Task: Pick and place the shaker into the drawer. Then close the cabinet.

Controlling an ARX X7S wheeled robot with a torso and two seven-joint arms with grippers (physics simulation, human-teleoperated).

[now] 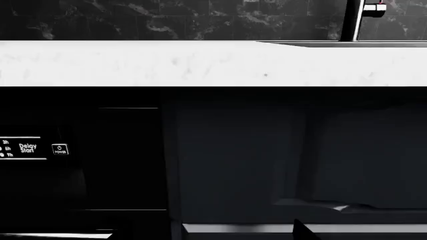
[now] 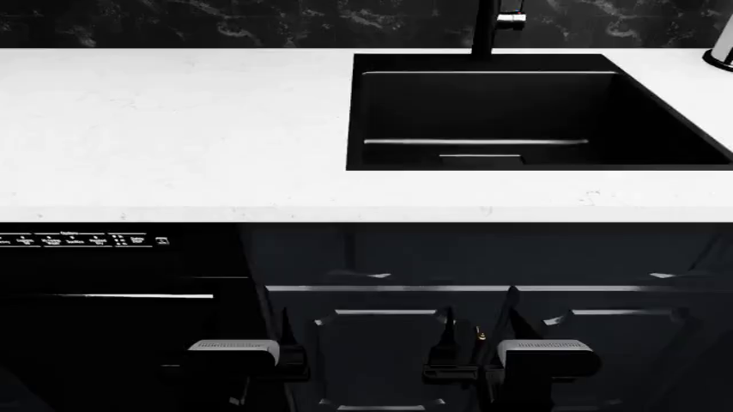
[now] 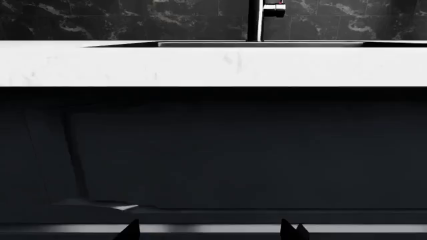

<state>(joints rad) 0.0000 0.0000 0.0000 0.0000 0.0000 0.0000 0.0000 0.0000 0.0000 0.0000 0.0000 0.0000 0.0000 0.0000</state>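
Left gripper: you are holding it low in front of the cabinet, near the seam with the dishwasher; its jaws are too dark to read, so you cannot tell whether it is released or clenched.
Right gripper: you are holding it low before the panel under the sink; two dark fingertips are showing well apart in the right wrist view, so it is sitting released and holding nothing.
Cabinet: it is standing under the worktop's front edge, fronts flush.
Dishwasher: it is sitting beside the cabinet, at the left.
Worktop: it is carrying the sink toward its right end.
Shaker: it is not showing in any view.
Drawer: you cannot tell which front it is.
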